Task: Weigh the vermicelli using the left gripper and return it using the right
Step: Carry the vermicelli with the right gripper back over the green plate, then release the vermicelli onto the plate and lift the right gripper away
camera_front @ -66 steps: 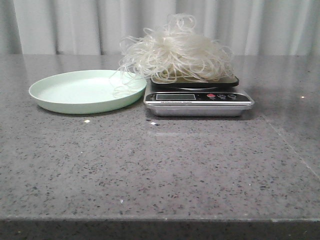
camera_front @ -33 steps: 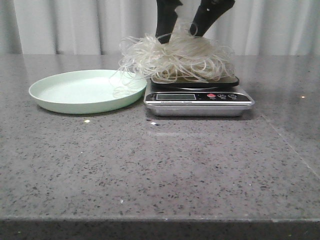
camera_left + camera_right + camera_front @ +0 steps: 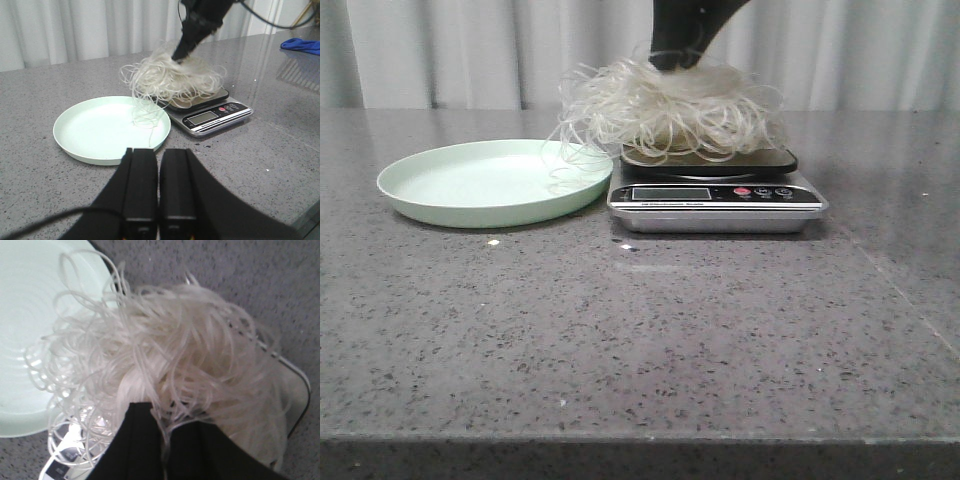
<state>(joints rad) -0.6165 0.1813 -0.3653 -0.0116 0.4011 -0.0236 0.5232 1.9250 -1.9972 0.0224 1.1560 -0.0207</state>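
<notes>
Sprawling widest left to right across the scale [image 3: 717,197], the vermicelli [image 3: 670,108] is clamped by the right claw [image 3: 675,55]; left claw [image 3: 160,187] together.

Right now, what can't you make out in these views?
- Scale reading: display too small and washed out in the front and left wrist views.
- Right gripper fingertips: buried in the vermicelli in every view.
- Scale platform: mostly hidden under vermicelli.

Front low, table-level; wrists nearer; all share scale [image 3: 717,195], plate [image 3: 95,135].
</notes>
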